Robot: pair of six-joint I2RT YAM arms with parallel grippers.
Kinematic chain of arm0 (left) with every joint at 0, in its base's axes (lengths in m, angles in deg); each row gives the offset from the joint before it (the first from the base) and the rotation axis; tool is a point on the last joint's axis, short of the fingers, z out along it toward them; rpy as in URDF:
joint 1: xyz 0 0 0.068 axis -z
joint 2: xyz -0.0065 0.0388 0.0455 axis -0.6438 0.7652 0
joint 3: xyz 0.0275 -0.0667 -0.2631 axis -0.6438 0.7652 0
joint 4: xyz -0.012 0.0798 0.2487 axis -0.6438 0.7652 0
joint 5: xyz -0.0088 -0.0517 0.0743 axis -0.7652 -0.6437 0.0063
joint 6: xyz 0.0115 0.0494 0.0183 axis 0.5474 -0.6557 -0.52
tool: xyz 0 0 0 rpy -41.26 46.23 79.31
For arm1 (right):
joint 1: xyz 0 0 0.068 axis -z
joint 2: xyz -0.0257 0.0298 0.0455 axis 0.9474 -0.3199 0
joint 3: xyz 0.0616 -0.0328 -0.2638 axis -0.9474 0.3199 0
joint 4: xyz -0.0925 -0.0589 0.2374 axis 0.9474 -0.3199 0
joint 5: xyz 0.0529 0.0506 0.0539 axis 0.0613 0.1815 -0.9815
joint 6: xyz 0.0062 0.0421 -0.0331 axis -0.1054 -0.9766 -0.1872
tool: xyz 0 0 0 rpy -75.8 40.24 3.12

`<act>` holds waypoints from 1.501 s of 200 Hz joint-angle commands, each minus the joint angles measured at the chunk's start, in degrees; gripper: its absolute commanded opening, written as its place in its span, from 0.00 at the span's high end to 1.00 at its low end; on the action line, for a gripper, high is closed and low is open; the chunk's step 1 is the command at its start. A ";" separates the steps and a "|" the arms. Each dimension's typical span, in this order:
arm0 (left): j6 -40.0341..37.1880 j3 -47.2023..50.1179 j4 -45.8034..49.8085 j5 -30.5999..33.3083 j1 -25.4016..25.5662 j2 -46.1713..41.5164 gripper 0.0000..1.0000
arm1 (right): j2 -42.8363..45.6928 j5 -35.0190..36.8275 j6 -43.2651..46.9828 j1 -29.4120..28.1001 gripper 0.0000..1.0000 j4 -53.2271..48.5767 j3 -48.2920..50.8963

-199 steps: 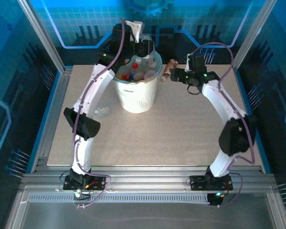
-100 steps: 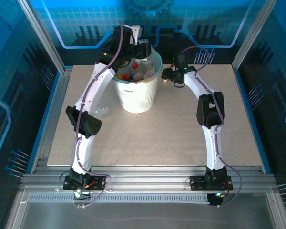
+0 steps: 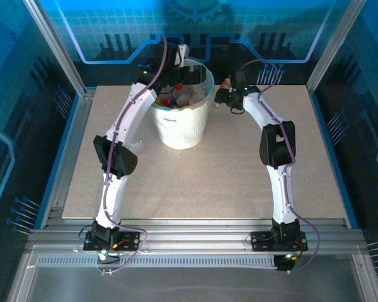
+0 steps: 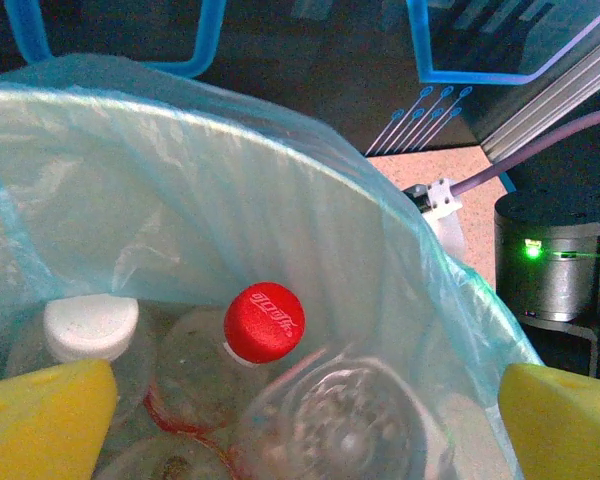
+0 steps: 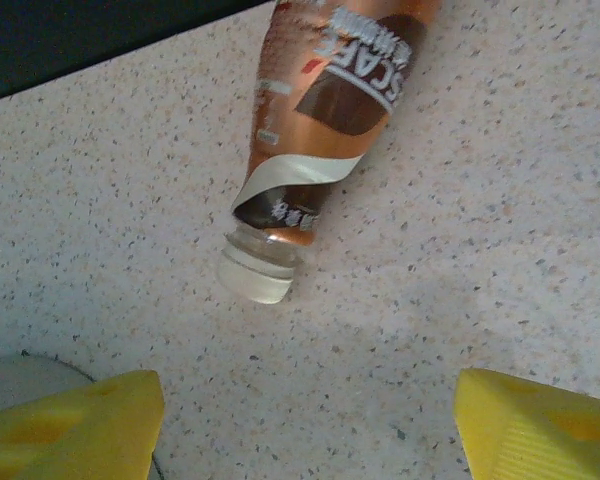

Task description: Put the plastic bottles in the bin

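Note:
The white bin (image 3: 179,123) with its teal bag (image 4: 280,170) stands at the back middle of the table. It holds several plastic bottles: one with a red cap (image 4: 265,322), one with a white cap (image 4: 90,328), and a blurred clear bottle (image 4: 350,425) seen end-on. My left gripper (image 3: 174,63) hangs open over the bin's mouth, its yellow fingertips (image 4: 40,415) wide apart and touching nothing. A brown bottle (image 5: 325,110) with a whitish cap (image 5: 258,275) (image 3: 227,83) lies on the table right of the bin. My right gripper (image 5: 305,430) stands open just short of the cap.
A small white object (image 3: 135,143) lies on the table left of the bin. The bin's wall (image 5: 20,375) sits close to my right gripper's left finger. The table's back edge and dark wall run just behind the brown bottle. Metal frame posts flank the table.
My left gripper came down over the bin and opened; the clear bottle it carried now lies in the bin. My right arm swung left toward the brown bottle.

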 commanded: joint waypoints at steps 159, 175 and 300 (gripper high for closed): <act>-3.85 32.21 -17.96 4.10 1.60 -29.77 0.01 | -21.06 7.39 -5.22 -1.10 0.29 -5.52 -25.08; -3.57 33.09 -18.55 4.14 1.66 -30.22 0.01 | -22.32 8.17 -5.78 -1.12 0.30 -5.55 -26.23; -0.59 37.78 -19.65 2.70 1.67 -36.07 0.01 | -10.35 2.75 -1.32 -0.50 0.76 -8.92 -14.77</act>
